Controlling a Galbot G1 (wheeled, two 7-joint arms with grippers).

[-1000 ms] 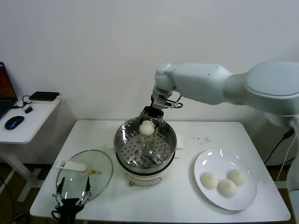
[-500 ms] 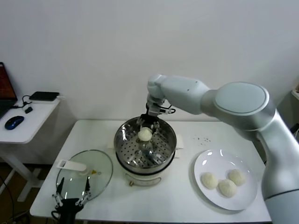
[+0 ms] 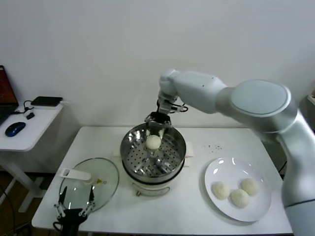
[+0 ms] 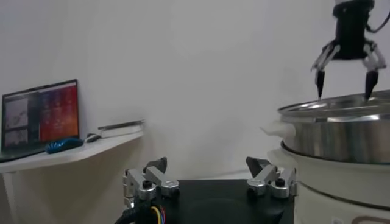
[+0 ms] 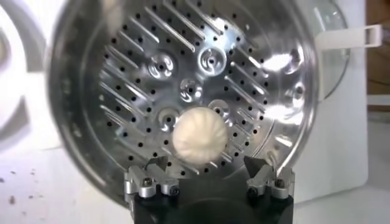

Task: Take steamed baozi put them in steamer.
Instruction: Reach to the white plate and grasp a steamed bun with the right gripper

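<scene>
Where the right gripper hangs over the far rim of the steamer, its dark, tapered fingers are spread apart and hold nothing. One steamed baozi, smooth, round, off-white w/ faint pleats, lies on the perforated floor just below it, apart from the fingertips. Steamer basket is shiny stainless steel, holes and pressed ridges across the floor, seated on a cream-white cooker base. Right wrist view confirms the bun resting on the metal floor toward the wall nearest the camera; its lower edge is clear of the gripper body.

Three more buns, matte and slightly rough, sit clustered on a flat white plate to the robot's right, well apart from the steamer. Round glass lid w/ white handle lies on the white table to the left.

Left gripper is parked well above the table's near edge by the lid, fingers spread, empty; its base is cropped. The cooker's far side is hidden, approx. half of it.
</scene>
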